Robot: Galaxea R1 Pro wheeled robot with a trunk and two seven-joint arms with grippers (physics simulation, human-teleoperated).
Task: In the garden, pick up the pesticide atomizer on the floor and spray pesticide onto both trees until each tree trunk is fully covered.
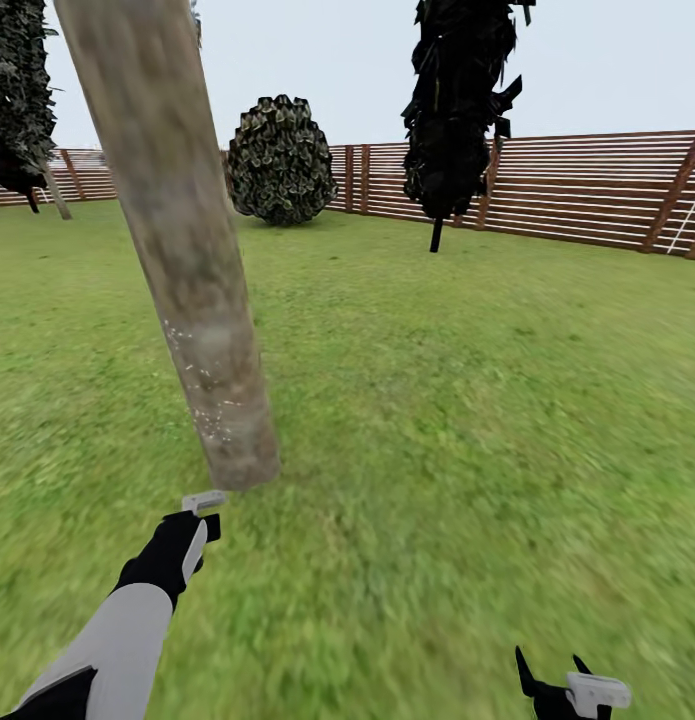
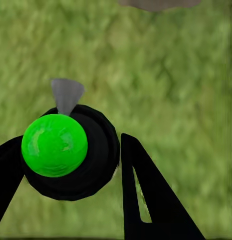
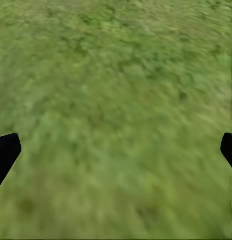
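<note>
A thick, pale mottled tree trunk (image 1: pixel 187 270) leans across the left of the head view, rising from the grass, with white specks on its lower part (image 1: pixel 209 405). My left gripper (image 1: pixel 200 518) is just in front of its base. In the left wrist view my left gripper (image 2: pixel 70 155) is shut on the pesticide atomizer (image 2: pixel 70 150), a round black bottle seen from above with a bright green cap and a grey nozzle. Low at the right, my right gripper (image 1: pixel 557 680) is open over bare grass, and the right wrist view shows its fingertips (image 3: pixel 5 152) far apart.
Another tree (image 1: pixel 17 100) with a pale trunk stands at the far left. A dark-leaved tree (image 1: pixel 457 100) on a thin stem and a round bush (image 1: pixel 280 160) stand near the brown slat fence (image 1: pixel 587 185). Open lawn (image 1: pixel 467 400) lies to the right.
</note>
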